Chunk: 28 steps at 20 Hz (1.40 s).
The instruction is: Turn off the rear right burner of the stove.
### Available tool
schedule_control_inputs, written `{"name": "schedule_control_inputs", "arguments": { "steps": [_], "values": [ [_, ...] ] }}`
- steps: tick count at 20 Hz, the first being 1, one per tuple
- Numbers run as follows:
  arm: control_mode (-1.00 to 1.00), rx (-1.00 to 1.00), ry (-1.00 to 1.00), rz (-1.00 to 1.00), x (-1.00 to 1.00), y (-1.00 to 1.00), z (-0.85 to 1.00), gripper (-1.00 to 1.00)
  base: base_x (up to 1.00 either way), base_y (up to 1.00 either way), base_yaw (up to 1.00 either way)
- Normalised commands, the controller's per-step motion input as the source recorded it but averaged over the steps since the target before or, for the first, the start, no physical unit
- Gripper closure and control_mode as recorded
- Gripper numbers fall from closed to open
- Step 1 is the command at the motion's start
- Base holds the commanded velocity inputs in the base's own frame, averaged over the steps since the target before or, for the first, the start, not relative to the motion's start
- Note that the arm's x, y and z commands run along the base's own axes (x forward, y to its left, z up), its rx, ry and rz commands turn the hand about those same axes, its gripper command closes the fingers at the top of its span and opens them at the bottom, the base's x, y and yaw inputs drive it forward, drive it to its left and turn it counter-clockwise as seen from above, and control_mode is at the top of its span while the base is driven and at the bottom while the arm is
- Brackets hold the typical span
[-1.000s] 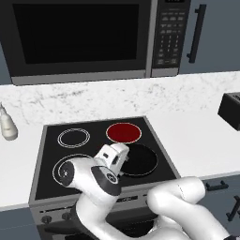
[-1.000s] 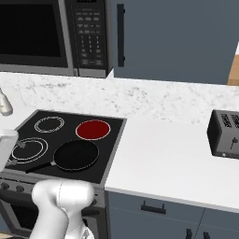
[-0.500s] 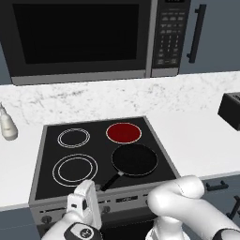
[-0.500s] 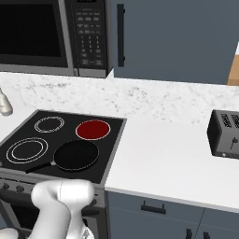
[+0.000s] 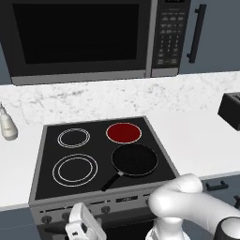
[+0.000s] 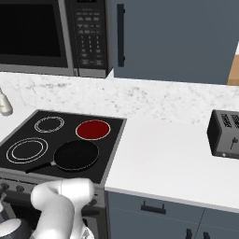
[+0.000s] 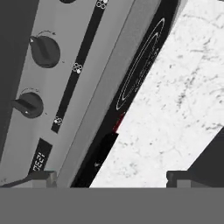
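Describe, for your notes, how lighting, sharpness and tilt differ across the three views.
Left base view: flat, even rendered light, no glare on the stove; the rear right burner glows red. Right base view: equally even and sharp. Hand view: strongly rolled, the steel panel and knobs slanting; the gripper fingertips barely clear the bottom.

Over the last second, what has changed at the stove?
The arm swung down from over the cooktop to the stove front; the gripper now sits low by the knobs, fingers apart, holding nothing. The rear right burner still glows red, and the pan hasn't moved.
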Motion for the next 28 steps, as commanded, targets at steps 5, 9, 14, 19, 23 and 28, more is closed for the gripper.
{"name": "schedule_control_inputs", "arguments": {
  "steps": [5,9,14,19,23,28],
  "values": [
    [-1.0,-0.04,0.04,0.24,0.34,0.01,-0.42,-1.0,0.0,0.0,0.0],
    [-1.0,0.0,0.01,0.18,0.28,0.13,-0.44,-1.0,0.0,0.0,0.0],
    [-1.0,0.0,0.0,0.03,0.2,0.36,-0.42,-1.0,0.0,0.0,0.0],
    [-1.0,0.0,0.0,0.0,0.05,0.48,-0.36,-1.0,0.0,0.0,0.0],
    [-1.0,0.0,-0.03,0.0,-0.02,0.33,-0.47,-1.0,0.0,0.0,0.0],
    [-1.0,0.0,-0.09,0.0,-0.03,-0.02,-0.42,-1.0,0.0,0.0,0.0]
  ]
}}
